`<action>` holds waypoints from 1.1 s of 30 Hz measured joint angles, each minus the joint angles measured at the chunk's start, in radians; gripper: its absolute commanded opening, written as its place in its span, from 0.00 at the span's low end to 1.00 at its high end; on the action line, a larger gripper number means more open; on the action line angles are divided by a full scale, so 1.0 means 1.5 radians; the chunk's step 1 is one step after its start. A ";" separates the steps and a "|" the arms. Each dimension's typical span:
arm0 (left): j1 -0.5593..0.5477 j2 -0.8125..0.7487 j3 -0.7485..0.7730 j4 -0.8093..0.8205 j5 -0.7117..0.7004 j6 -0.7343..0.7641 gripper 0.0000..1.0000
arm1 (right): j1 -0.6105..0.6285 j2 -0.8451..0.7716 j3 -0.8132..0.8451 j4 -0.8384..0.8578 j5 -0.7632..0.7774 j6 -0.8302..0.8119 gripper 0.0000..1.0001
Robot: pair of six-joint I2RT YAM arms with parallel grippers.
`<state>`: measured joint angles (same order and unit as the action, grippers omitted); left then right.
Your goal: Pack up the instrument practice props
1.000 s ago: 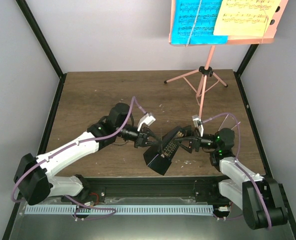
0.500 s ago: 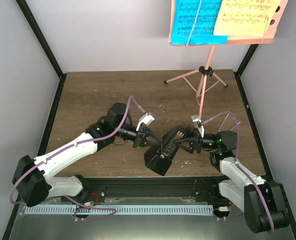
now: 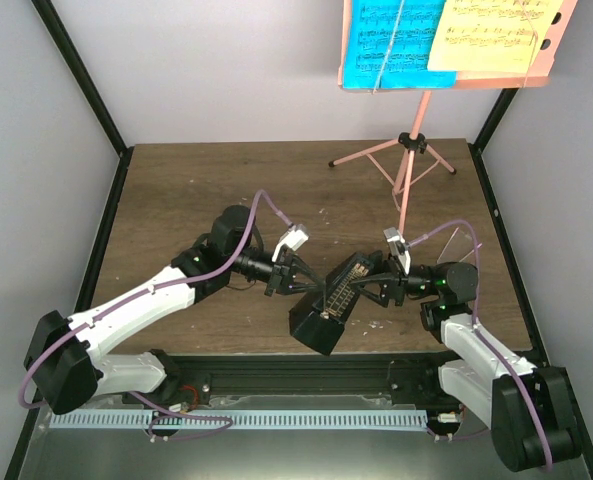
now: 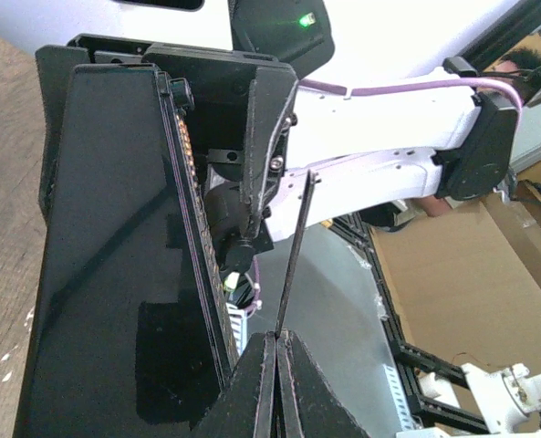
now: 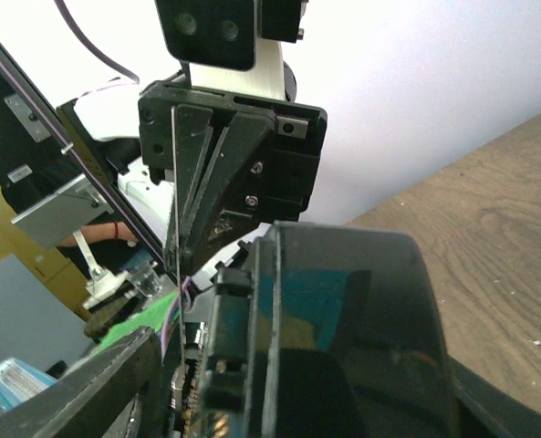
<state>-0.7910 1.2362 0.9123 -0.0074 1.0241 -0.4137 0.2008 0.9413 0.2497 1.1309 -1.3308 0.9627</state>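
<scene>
Metronome was at the near middle of the surface, tipped well off upright and leaning toward the right arm. Whether its base touched the wood we could not tell from above. Both arms met at it, and we judged the division of work as one hand steadying the case while the other dealt with the moving part, so the piece could be folded down for packing. Left hand was clenched tight, fingertips pressed together on the thin pendulum rod, which ran up from them alongside the scale face. Right hand came in from the opposite side, fingers spread fairly wide and set either side of the upper case. From its wrist view the glossy body filled the gap between them, but we read it as a loose straddle of the metronome, not yet a grasp. Pink music stand stood well apart at the far right corner, tripod legs spread. Cyan page and pale-yellow page sat side by side on its desk, none of it packed yet.
</scene>
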 measured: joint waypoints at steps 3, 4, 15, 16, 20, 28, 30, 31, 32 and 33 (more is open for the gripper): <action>0.000 0.000 0.000 0.013 0.008 -0.007 0.00 | 0.002 0.000 0.001 -0.001 0.002 -0.001 0.53; 0.000 0.000 0.000 0.016 0.010 -0.008 0.00 | 0.003 0.000 0.002 -0.001 0.003 -0.002 0.48; -0.001 -0.001 0.001 0.008 0.004 0.006 0.55 | 0.004 -0.048 0.004 -0.107 0.022 -0.075 0.38; 0.001 -0.004 0.003 0.001 -0.004 0.012 0.65 | 0.005 -0.058 0.005 -0.140 0.027 -0.099 0.38; 0.018 -0.028 0.004 -0.036 -0.033 0.035 0.87 | 0.006 -0.089 0.030 -0.297 0.058 -0.213 0.36; 0.122 -0.138 0.001 -0.066 -0.070 0.045 0.93 | 0.022 -0.068 0.082 -0.482 0.156 -0.381 0.36; 0.134 -0.154 0.001 -0.081 -0.086 0.052 0.93 | 0.051 -0.052 0.085 -0.504 0.202 -0.413 0.36; 0.140 -0.161 0.001 -0.093 -0.097 0.054 0.93 | 0.073 -0.039 0.091 -0.514 0.232 -0.431 0.37; 0.151 -0.165 0.001 -0.108 -0.109 0.056 0.93 | 0.094 -0.025 0.098 -0.523 0.260 -0.448 0.39; 0.156 -0.167 0.001 -0.112 -0.114 0.056 0.93 | 0.110 -0.014 0.104 -0.529 0.283 -0.460 0.39</action>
<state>-0.5575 0.9859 0.9138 -0.1761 0.8536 -0.3298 0.3656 0.9199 0.4057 0.3378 -0.9066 0.2733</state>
